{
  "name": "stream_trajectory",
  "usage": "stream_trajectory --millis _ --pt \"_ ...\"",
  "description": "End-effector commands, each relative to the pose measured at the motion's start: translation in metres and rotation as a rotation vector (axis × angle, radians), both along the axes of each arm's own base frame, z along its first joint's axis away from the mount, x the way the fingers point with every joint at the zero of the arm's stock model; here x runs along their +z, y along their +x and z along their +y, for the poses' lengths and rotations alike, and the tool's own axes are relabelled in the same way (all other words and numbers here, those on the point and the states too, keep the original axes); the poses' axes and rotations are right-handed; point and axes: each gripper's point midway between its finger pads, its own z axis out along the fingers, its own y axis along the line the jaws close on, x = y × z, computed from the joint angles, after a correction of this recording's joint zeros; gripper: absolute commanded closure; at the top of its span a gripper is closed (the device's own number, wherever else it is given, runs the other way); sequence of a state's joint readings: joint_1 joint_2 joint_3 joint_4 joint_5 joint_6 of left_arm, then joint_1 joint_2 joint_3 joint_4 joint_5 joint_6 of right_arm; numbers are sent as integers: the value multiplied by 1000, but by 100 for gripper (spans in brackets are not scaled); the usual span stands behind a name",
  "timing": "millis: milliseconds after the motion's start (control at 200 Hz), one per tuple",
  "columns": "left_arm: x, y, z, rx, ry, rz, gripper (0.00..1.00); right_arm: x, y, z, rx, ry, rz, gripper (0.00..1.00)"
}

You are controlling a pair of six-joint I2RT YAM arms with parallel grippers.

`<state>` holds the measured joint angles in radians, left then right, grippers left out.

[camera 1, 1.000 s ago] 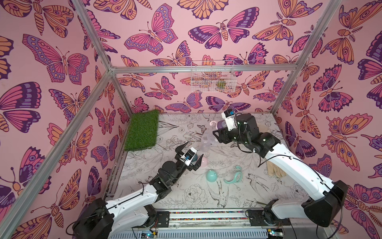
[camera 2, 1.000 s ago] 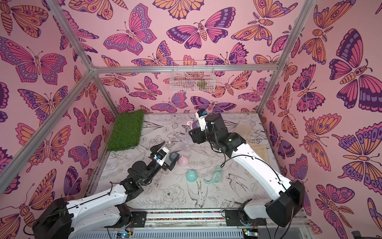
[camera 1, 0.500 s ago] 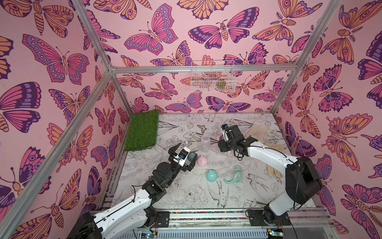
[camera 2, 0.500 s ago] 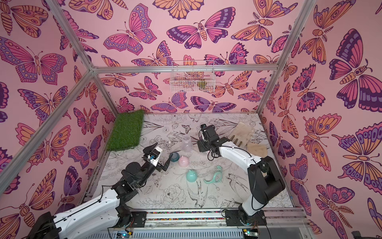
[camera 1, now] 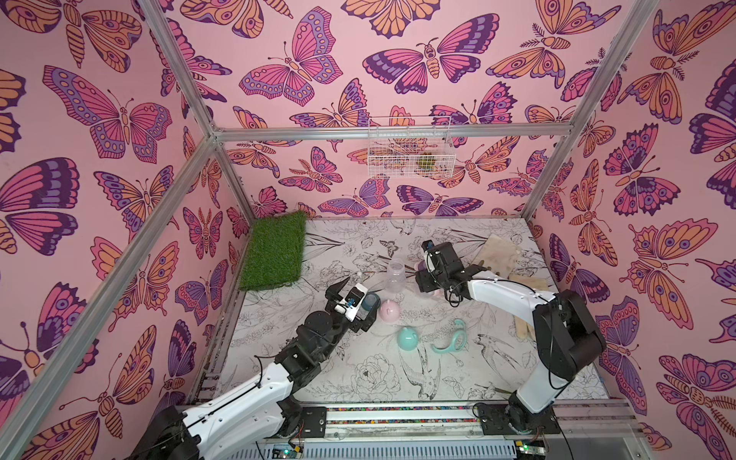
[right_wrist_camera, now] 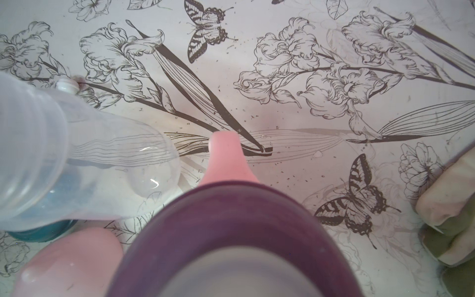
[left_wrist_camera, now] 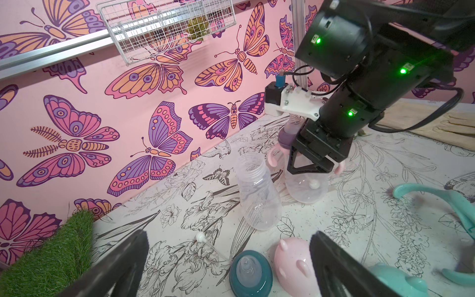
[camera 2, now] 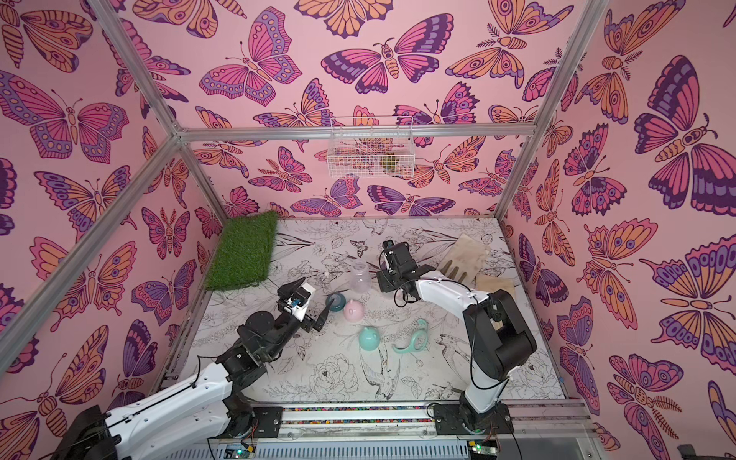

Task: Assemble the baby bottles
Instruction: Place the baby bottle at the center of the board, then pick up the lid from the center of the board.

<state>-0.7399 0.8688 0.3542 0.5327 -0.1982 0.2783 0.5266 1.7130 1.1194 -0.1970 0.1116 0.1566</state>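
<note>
In both top views the left gripper (camera 1: 358, 295) hovers empty with its fingers wide apart, just beside the teal collar (camera 1: 370, 303) and the pink cap (camera 1: 389, 311). The teal cap (camera 1: 408, 338) and the teal handle ring (camera 1: 450, 337) lie nearer the front of the table (camera 1: 358, 382). The right gripper (camera 1: 425, 283) is low beside the bare bottle (camera 1: 395, 275), and what it holds is mostly hidden there. The left wrist view shows it better: its fingers appear clamped at the neck of the pink-set bottle (left_wrist_camera: 305, 189). The base of this bottle seems to rest on the table, and its purple collar (left_wrist_camera: 284, 136) and pink handles are already on — only the cap is missing. The right wrist view looks down on that collar, with the bare bottle very near; the fingers themselves are not seen here. The danger is probably this closeness. If the right gripper pulls away sideways, a handle or a finger could push the light bare bottle over, and it would roll. A release before the base sits flat could also tip the pink-set bottle. The left gripper, going for the pink cap, could knock the teal collar — the two almost touch.
</note>
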Motion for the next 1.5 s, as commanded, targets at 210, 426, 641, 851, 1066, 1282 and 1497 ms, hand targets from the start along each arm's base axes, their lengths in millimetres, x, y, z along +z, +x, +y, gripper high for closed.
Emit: stream_trajectory --millis 210,426,641,851,1066,1282,1497 --pt "-19 -1 -2 -18 27 55 1 1 -1 2 9 0 31 31" --pt "-25 1 -5 -25 37 82 1 21 4 2 18 -16 13 17" --pt "-36 1 -14 -60 46 123 1 37 5 0 20 -37 7 14" --pt "-51 1 -29 -120 51 185 0 71 -3 -3 36 -16 -29 13" --pt "-67 14 -48 -143 41 261 4 132 -21 -17 37 21 -143 12" --pt "-93 26 -70 -184 71 317 6 166 -39 -31 26 30 -209 12" --pt "-111 41 -84 -176 88 370 11 166 -51 -39 14 41 -224 12"
